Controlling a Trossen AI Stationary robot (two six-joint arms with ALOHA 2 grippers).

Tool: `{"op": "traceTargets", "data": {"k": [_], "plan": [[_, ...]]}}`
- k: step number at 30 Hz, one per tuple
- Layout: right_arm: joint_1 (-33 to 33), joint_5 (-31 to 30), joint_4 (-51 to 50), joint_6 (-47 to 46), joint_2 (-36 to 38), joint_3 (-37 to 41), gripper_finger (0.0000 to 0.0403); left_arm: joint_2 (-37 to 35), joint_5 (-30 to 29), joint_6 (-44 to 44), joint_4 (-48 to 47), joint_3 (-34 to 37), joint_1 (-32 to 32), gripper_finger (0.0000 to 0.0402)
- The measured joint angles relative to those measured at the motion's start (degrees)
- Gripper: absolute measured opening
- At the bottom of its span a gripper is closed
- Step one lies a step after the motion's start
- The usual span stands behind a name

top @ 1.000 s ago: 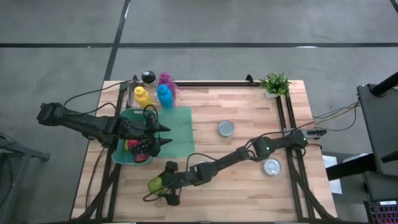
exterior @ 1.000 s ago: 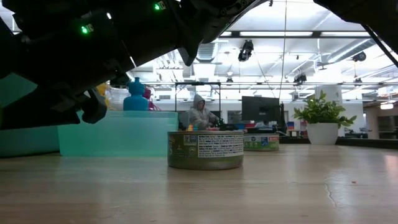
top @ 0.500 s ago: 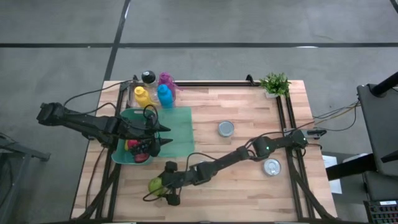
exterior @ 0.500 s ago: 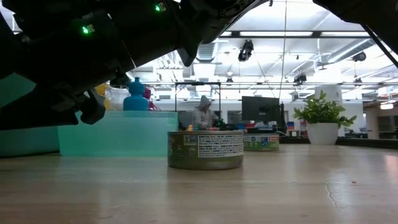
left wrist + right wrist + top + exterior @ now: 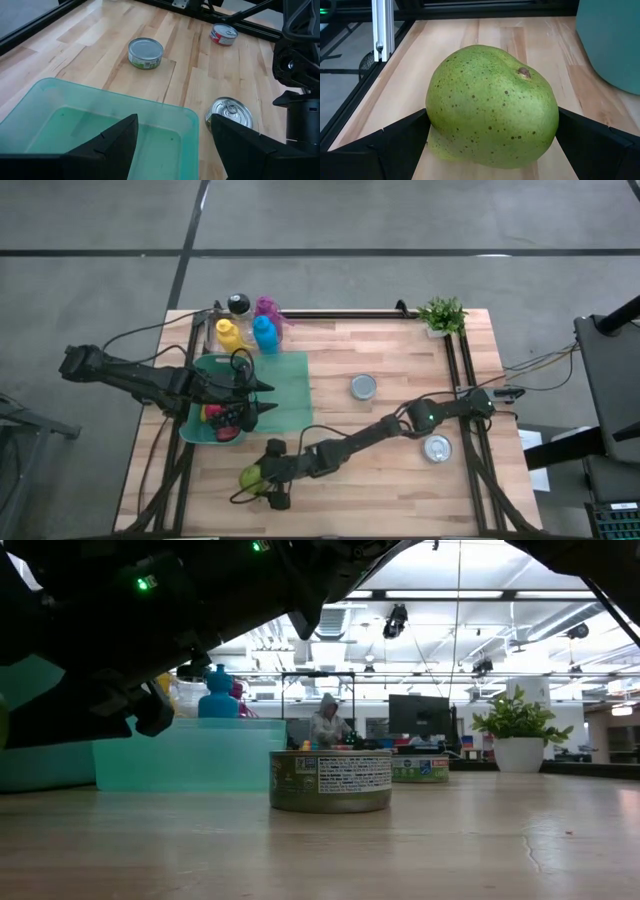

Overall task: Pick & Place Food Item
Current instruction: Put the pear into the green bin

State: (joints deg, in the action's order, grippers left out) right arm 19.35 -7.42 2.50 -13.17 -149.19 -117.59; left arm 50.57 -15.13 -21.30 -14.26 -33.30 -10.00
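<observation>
Pear (image 5: 492, 106) sits between the open right claw (image 5: 263, 477), outside the fruit-filled green bin (image 5: 290, 395).

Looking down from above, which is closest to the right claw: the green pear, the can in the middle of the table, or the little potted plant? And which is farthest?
From the right gripper, at the table's front left:
1. Green pear: between the open fingers.
2. Middle can: mid-table, toward the back right.
3. Potted plant: far back-right corner.
</observation>
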Motion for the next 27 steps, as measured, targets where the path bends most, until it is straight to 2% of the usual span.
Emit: {"op": "traceTargets", "data": {"k": [15, 27], "plan": [[0.1, -1.7, -2.9, -3.3, 0.2, -0.1, 0.0400, 0.0, 0.0, 0.0, 0.0, 0.0, 0.0, 0.0254], [0.3, -1.8, -18.6, -3.0, 3.9, 0.1, 0.0400, 0.0, 0.0, 0.0, -0.3, 0.0, 0.0, 0.0254]]}}
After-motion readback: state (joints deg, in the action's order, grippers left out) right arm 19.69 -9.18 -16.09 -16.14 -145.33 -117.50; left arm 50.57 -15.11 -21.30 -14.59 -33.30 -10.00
